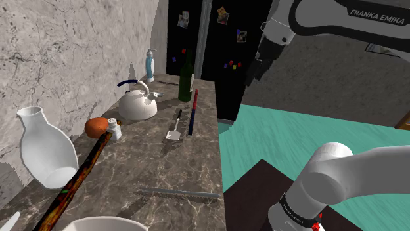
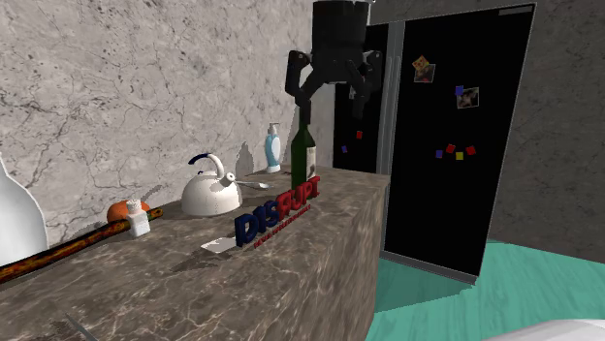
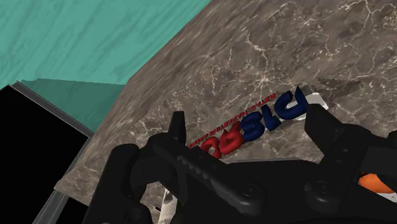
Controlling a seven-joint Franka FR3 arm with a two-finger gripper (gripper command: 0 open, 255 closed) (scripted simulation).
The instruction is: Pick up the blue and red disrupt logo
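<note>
- Shoulder view: the disrupt logo [image 1: 193, 113] is showing edge-on as a thin upright strip, red at its far end and blue at its near end. It is standing on the brown marbled desk [image 1: 151, 167], close to the edge that borders the teal floor [image 1: 296, 138].
- A dark green bottle [image 1: 186, 79] is standing just beyond the red end. A small white spatula [image 1: 175, 125] is lying just beside the strip, and a white kettle [image 1: 138, 102] is sitting nearer the wall.
- The end effector [image 1: 253, 71] is hanging high in front of the black fridge [image 1: 227, 85], well apart from the logo.
- Second exterior view: the logo [image 2: 277, 215] is reading as raised letters, "DIS" in blue and "RUPT" in red, with a line of tiny red text beneath. It is standing upright near the desk's front edge.
- The end effector [image 2: 333, 92] is hanging above the bottle [image 2: 304, 160], its fingers standing apart and gripping nothing. The bottle is rising between it and the logo's red end.
- The spatula [image 2: 221, 245] is lying by the blue end. The kettle [image 2: 210, 189] and a white shaker [image 2: 142, 225] are sitting toward the wall, apart from the logo.
- Wrist view: the logo [image 3: 264, 118] is appearing between the spread black fingers [image 3: 178, 137] of the end effector [image 3: 247, 119], far beyond them and untouched, on the desk [image 3: 254, 51].
</note>
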